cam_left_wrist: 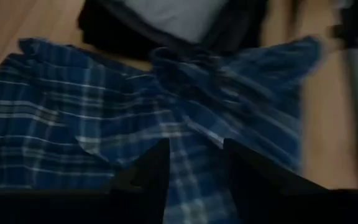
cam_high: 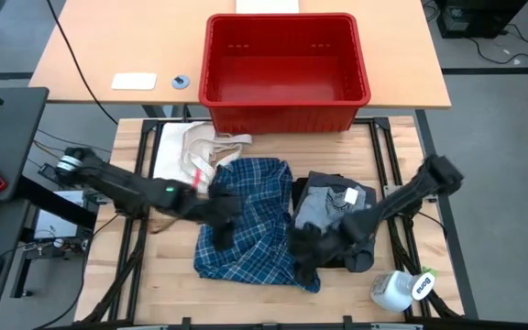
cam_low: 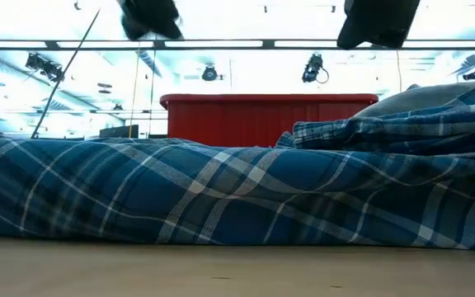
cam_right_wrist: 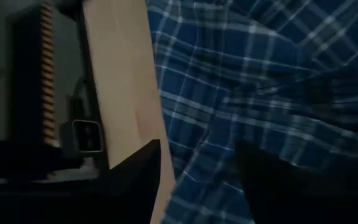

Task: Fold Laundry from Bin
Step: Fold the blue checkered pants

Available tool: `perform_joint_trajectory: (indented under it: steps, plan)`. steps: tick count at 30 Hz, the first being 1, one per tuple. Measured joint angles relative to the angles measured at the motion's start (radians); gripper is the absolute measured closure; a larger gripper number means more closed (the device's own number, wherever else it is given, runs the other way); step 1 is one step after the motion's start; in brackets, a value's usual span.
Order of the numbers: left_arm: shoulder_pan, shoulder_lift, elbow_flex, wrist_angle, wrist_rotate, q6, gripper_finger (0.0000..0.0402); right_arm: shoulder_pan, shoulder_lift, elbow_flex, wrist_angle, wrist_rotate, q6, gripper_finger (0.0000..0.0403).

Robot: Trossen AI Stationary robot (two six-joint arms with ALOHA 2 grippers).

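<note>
**Two end effectors over the plaid shirt**

Two arms reach in over the blue-and-white plaid shirt (cam_high: 250, 220), which lies spread at the middle of the bench (cam_high: 168, 275). The left end effector (cam_high: 220, 223) hovers at the shirt's 9 o'clock edge, fingers parted with plaid cloth showing between them. The right end effector (cam_high: 302, 257) sits at the shirt's 4 o'clock corner, fingers apart above the fabric. A grey-and-black garment pile (cam_high: 335, 206) lies at 3 o'clock. The red bin (cam_high: 284, 69) stands at 12 o'clock.
</note>
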State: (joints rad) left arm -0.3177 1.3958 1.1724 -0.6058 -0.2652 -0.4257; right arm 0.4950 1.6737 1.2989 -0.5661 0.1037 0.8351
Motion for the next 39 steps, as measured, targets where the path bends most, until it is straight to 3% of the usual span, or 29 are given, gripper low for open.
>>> perform_joint_trajectory:
  steps: [7,12,21,29,33,39]
  plan:
    - [-0.128,-0.180,0.000,-0.063,-0.011,-0.100,0.0250,0.051,0.320,0.369,-0.287,0.194,0.076,0.0193]
    - [-0.175,-0.245,0.000,-0.087,-0.029,-0.144,0.0250,0.055,0.478,0.512,-0.398,0.264,0.175,0.0184]
    - [-0.225,-0.266,-0.001,-0.149,-0.030,-0.202,0.0250,0.056,0.552,0.529,-0.470,0.281,0.289,0.0129]
    - [-0.223,-0.264,-0.001,-0.150,-0.032,-0.205,0.0250,0.053,0.604,0.468,-0.419,0.244,0.249,0.0105]
    - [-0.226,-0.264,-0.001,-0.153,-0.031,-0.215,0.0250,0.052,0.613,0.468,-0.420,0.250,0.283,0.0147]
    - [-0.226,-0.264,-0.001,-0.183,-0.031,-0.219,0.0250,0.050,0.574,0.466,-0.421,0.204,0.276,0.0268]
